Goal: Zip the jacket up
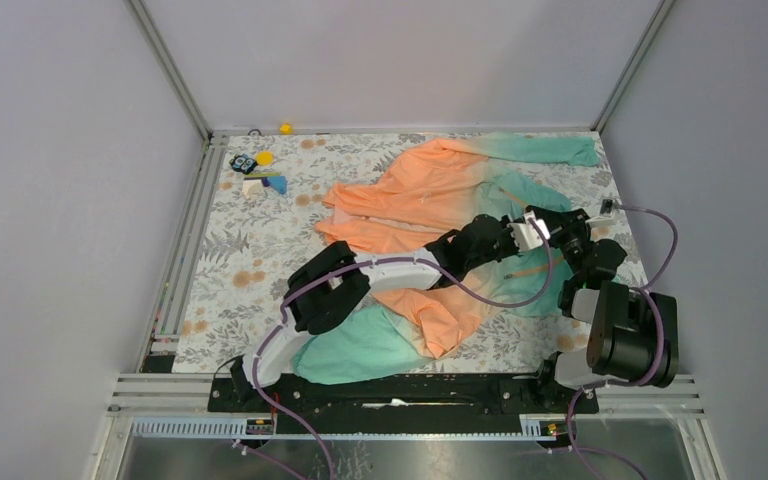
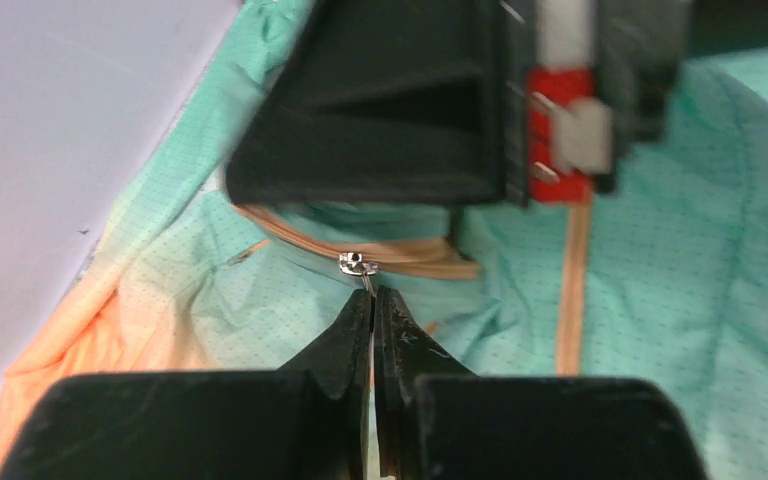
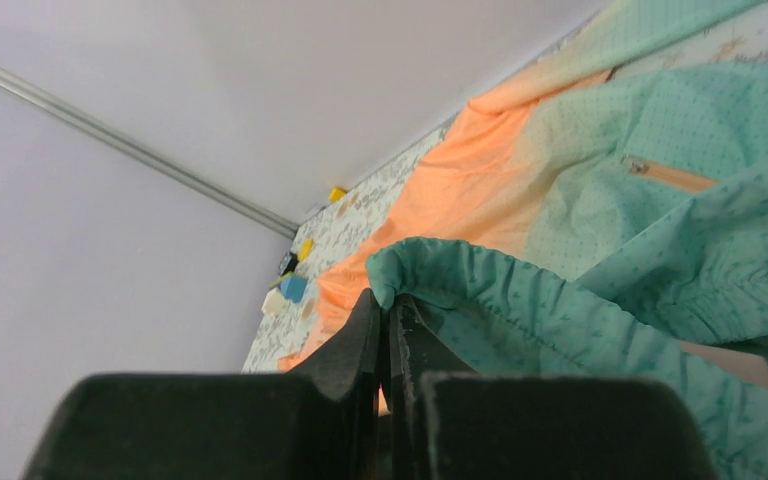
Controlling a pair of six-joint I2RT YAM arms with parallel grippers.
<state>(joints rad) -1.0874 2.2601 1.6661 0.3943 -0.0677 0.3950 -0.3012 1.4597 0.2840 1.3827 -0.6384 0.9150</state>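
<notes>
Where grey-and-orange floral cloth (image 1: 250,250) covers table, thin jacket (image 1: 430,190) fading orange to mint-teal lies rumpled, centre to right, one sleeve along far edge. Black right gripper (image 3: 387,305): fingers pressed together, pinching teal hem fold of jacket. Black left gripper (image 2: 373,300): fingers pressed together, nipping pull tab of small silver zipper slider (image 2: 357,263) on orange zipper tape (image 2: 400,258).

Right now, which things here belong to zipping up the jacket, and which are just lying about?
For the job:
jacket
zipper pull
left gripper, shut on the pull
right gripper, pinching the teal hem

Lying about:
small toy pieces, far left
yellow piece, by the back wall
</notes>
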